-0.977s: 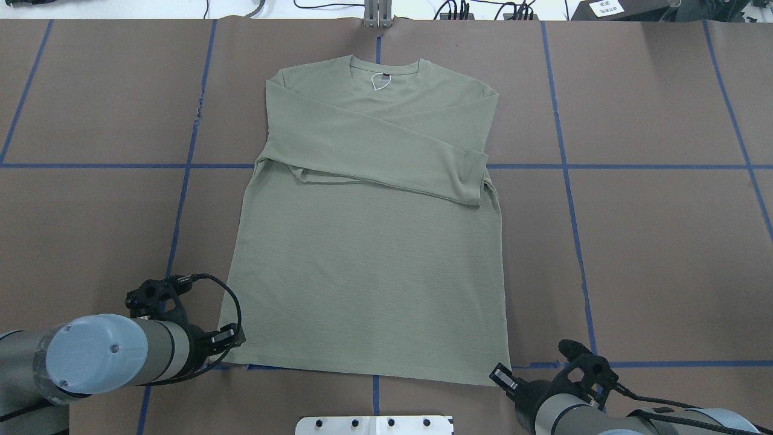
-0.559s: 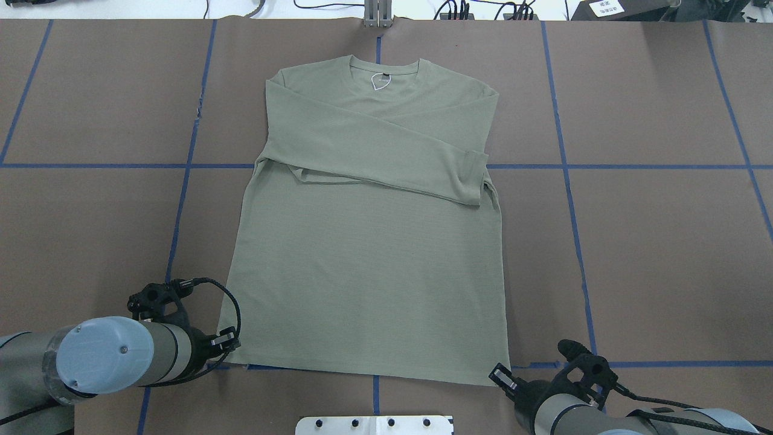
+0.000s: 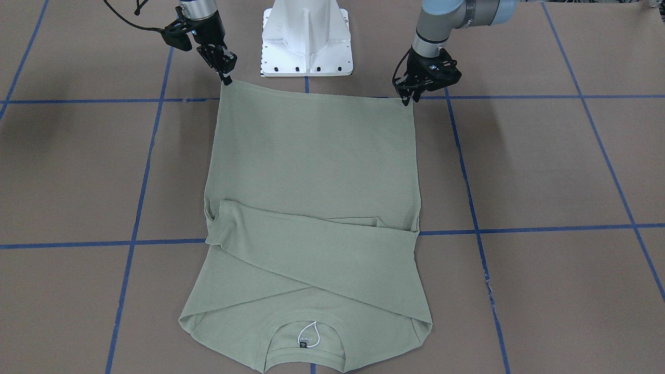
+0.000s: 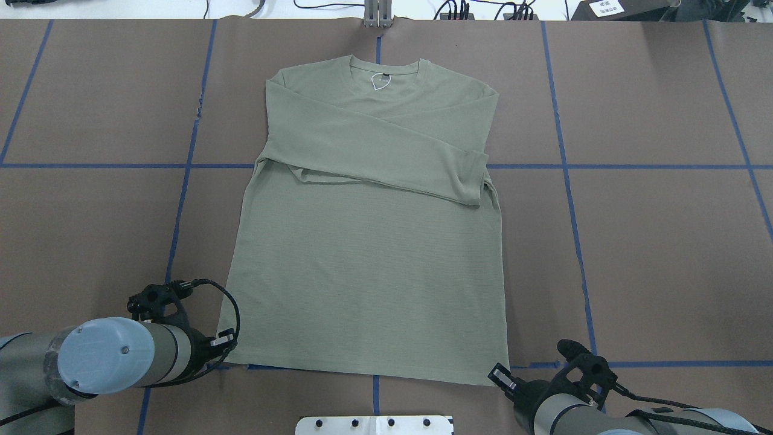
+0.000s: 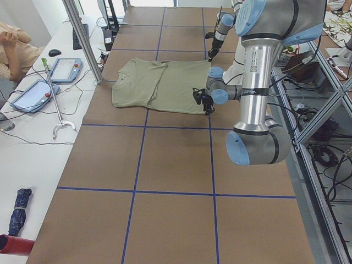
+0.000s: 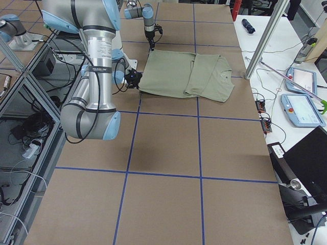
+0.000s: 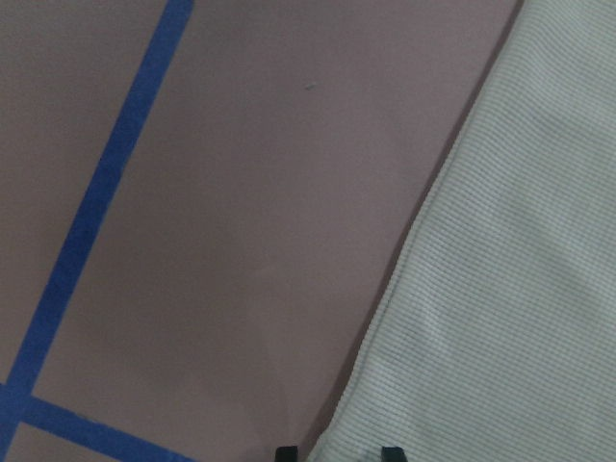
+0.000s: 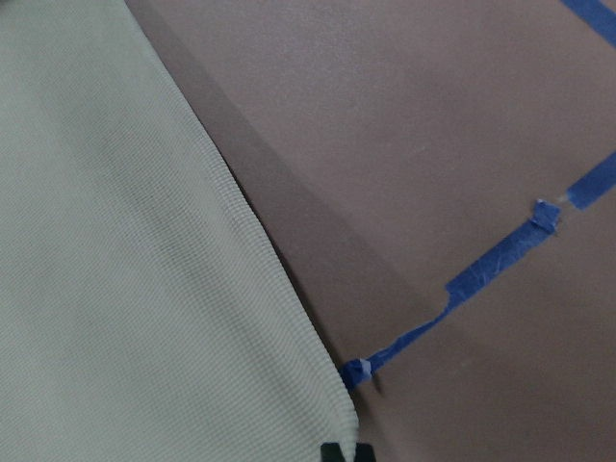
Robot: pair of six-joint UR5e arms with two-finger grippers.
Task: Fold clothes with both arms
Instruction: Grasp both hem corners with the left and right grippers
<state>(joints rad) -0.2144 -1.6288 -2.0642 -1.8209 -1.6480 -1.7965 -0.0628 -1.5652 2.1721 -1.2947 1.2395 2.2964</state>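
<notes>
Now — left gripper (image 3: 404,99) spread astride shirt (image 3: 311,156) hem corner | right gripper (image 3: 227,79) pinching opposite corner

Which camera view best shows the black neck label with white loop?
The exterior front-facing view: the black neck label with its white loop lies nearest, on the sage-green knit shirt. The overhead view shows it smaller; side views too small; wrist views miss it.

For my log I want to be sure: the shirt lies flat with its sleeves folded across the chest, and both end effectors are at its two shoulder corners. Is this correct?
One point is wrong: the left end effector and the right end effector are at the two hem corners of the shirt, as the overhead exterior view shows.
</notes>
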